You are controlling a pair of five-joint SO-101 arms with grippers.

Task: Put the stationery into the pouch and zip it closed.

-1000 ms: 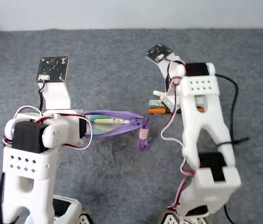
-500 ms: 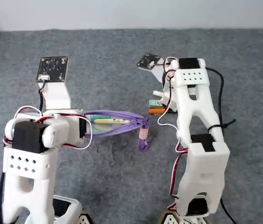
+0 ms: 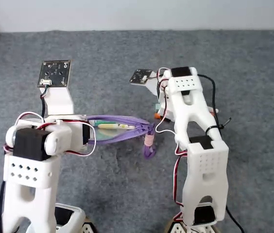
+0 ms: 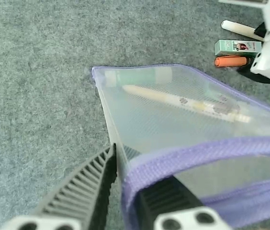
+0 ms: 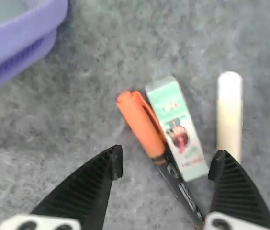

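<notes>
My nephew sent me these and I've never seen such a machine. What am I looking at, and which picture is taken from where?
These are two small white robot arms on a grey table. One picture looks down on both from above; the other two come from a camera on each arm's wrist, looking past its gripper. The left gripper is shut on the edge of a see-through pouch with purple trim; a pen and a green stick lie inside. The right gripper hangs open over three loose things: an orange marker, a small green box and a white stick, none yet in the pouch.
</notes>
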